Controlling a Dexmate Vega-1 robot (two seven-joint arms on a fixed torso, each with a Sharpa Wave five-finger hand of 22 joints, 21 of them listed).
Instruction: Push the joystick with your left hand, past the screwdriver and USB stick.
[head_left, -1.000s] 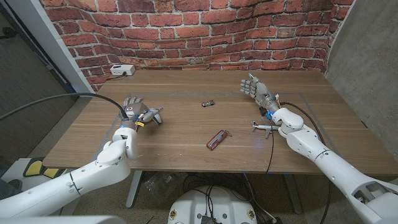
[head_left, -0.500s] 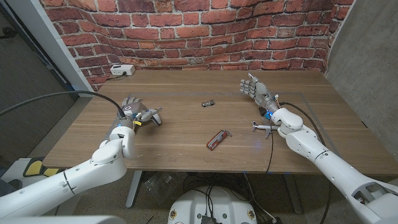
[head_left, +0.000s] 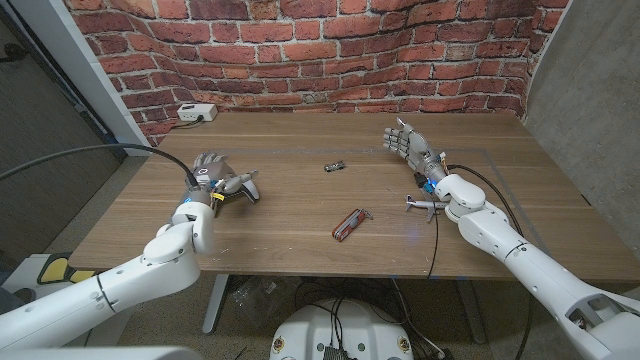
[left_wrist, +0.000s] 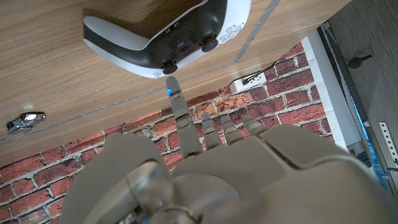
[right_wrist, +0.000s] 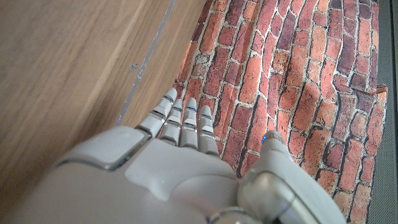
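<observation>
The joystick (head_left: 241, 186) is a white and black game controller (left_wrist: 168, 37) lying on the left part of the wooden table (head_left: 300, 250). My left hand (head_left: 210, 169) is just behind it on its left side, fingers apart, holding nothing. In the left wrist view one outstretched fingertip (left_wrist: 172, 85) reaches the controller's edge; I cannot tell whether it touches. A small metal USB stick (head_left: 334, 166) (left_wrist: 25, 119) lies near the table's middle. The red-handled screwdriver (head_left: 350, 224) lies closer to the front edge. My right hand (head_left: 408, 146) (right_wrist: 155, 168) is at the right, fingers straight and empty.
A white power strip (head_left: 195, 113) sits at the back left against the brick wall (head_left: 330, 50). A black cable (head_left: 436, 240) runs along my right forearm and over the front edge. Bare wood lies between the controller and the USB stick.
My left forearm has swung slightly to the left; the hand and the controller stay at nearly the same spot. The right arm has not moved.
</observation>
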